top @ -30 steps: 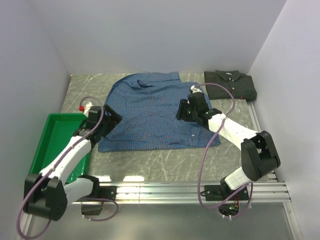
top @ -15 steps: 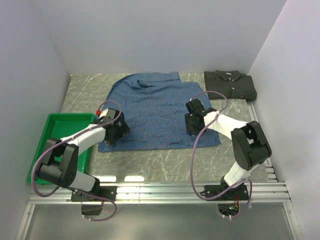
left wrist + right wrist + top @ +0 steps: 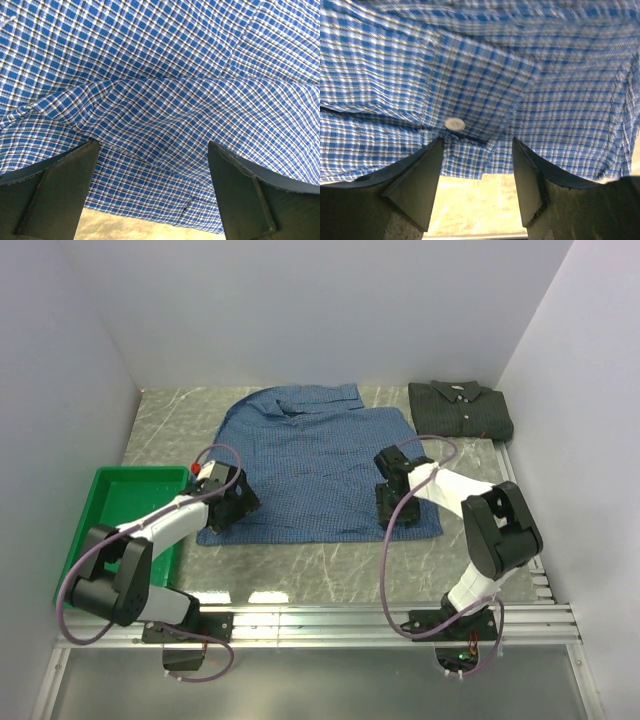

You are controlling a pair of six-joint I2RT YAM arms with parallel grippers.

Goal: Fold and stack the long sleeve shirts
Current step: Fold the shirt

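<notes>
The blue checked shirt [image 3: 310,465] lies partly folded, a sleeve at the far side, on the table's middle. My left gripper [image 3: 232,508] is open over its near left hem; the left wrist view shows the cloth [image 3: 165,90] between the spread fingers [image 3: 55,185]. My right gripper [image 3: 390,508] is open over the near right hem, by a cuff with a white button [image 3: 455,123]. The dark green-charcoal shirt [image 3: 462,408] lies folded at the far right.
A green plastic tray [image 3: 110,510] stands at the left, beside my left arm. White walls close in the table on three sides. A metal rail [image 3: 380,620] runs along the near edge. Bare marbled tabletop [image 3: 320,560] shows in front of the blue shirt.
Both grippers have come down from the shirt's sides to its near hem, the left one moving nearer, the right one moving right and nearer. The blue shirt lies the same.
</notes>
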